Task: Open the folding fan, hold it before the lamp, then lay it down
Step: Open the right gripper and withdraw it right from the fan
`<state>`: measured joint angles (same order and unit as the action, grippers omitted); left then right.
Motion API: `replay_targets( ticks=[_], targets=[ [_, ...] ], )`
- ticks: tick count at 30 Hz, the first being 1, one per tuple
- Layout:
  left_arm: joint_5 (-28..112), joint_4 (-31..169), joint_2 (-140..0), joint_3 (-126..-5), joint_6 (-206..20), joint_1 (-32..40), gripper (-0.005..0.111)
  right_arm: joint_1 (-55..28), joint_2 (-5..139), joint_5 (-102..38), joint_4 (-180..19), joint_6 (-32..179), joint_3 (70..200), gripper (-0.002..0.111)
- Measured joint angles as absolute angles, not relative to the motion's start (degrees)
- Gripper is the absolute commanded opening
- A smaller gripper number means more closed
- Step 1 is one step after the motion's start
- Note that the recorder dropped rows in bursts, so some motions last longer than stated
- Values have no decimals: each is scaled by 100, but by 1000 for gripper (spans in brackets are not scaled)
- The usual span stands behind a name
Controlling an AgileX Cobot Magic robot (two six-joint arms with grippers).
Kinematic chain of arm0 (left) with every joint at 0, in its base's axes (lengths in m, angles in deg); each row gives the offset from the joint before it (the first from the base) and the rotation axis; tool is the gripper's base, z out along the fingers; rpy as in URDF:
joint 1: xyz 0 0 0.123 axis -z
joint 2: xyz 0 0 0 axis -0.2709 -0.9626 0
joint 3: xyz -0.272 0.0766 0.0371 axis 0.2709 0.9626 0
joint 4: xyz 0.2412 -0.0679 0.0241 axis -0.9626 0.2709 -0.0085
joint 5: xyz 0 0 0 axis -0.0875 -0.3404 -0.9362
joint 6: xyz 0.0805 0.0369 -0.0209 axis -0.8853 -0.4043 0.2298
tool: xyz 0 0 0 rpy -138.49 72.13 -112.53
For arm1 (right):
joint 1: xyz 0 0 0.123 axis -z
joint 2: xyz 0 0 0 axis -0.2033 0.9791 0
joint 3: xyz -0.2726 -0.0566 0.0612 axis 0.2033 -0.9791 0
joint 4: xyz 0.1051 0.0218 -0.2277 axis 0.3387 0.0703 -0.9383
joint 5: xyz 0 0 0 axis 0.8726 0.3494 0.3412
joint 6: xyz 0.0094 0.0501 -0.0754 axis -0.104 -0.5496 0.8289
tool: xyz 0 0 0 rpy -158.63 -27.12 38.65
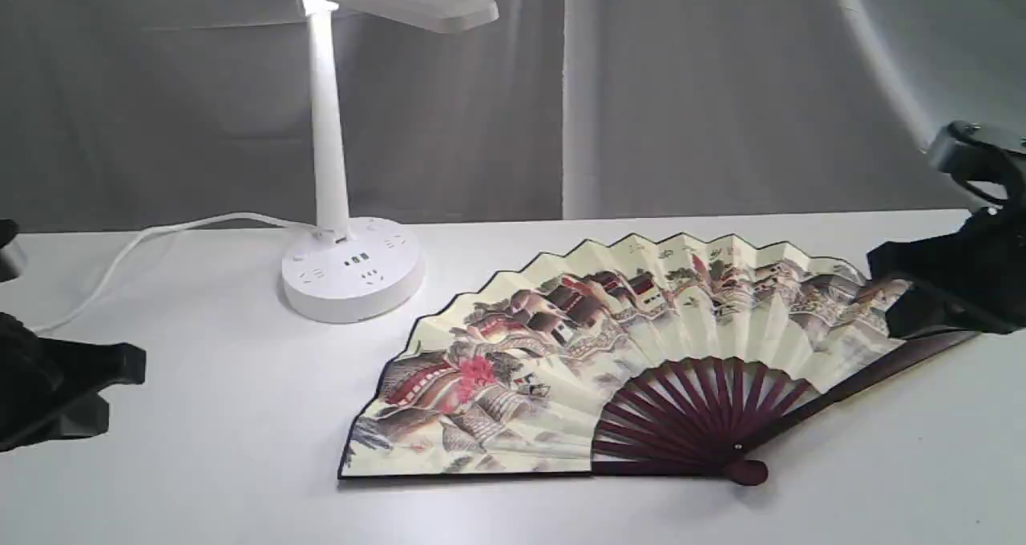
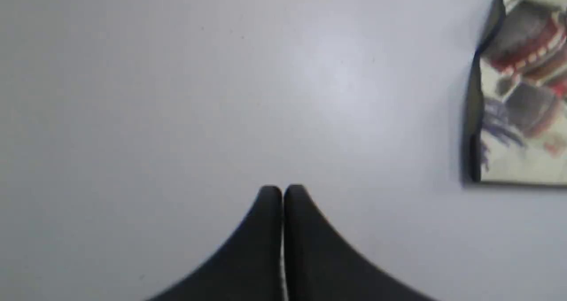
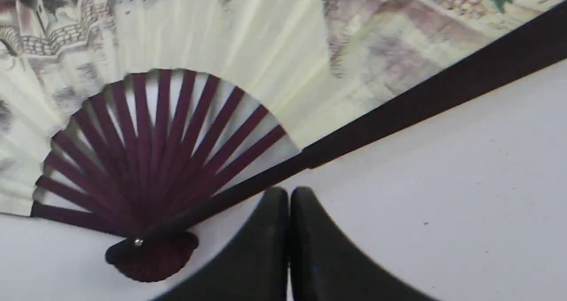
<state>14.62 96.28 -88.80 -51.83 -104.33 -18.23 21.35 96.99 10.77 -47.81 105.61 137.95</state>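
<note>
The folding fan (image 1: 625, 345) lies spread wide and flat on the white desk (image 1: 200, 449). Its painted village faces up, and its maroon ribs and pivot point toward the exterior camera. The lamp (image 1: 329, 128) stands behind the fan's left end, near it but apart.

By this lay the opening looks done and the fan is already down. Nothing here shows whether the hold before the lamp has been made; if it has, little or nothing of the task is left.

The right pincer (image 3: 290, 192) is fully closed and grips nothing. Its tips hover well above the fan's dark right-hand guard (image 3: 421, 102) and do not touch the wood. The left pincer (image 2: 282, 190) is likewise closed and empty, over bare desk and well apart from the fan's left edge.
</note>
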Motion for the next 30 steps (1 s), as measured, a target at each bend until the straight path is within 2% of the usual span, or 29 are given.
replay_targets(
  ticks=[11,30],
  targets=[
    [630,7257,-8880,-5244,-8557,-1834,0,1559,9363,1581,-7528,7696,13795,0],
    [-404,6904,-8721,-6100,-8388,-1834,0,1523,8171,1733,-8052,7435,13102,0]
  ],
)
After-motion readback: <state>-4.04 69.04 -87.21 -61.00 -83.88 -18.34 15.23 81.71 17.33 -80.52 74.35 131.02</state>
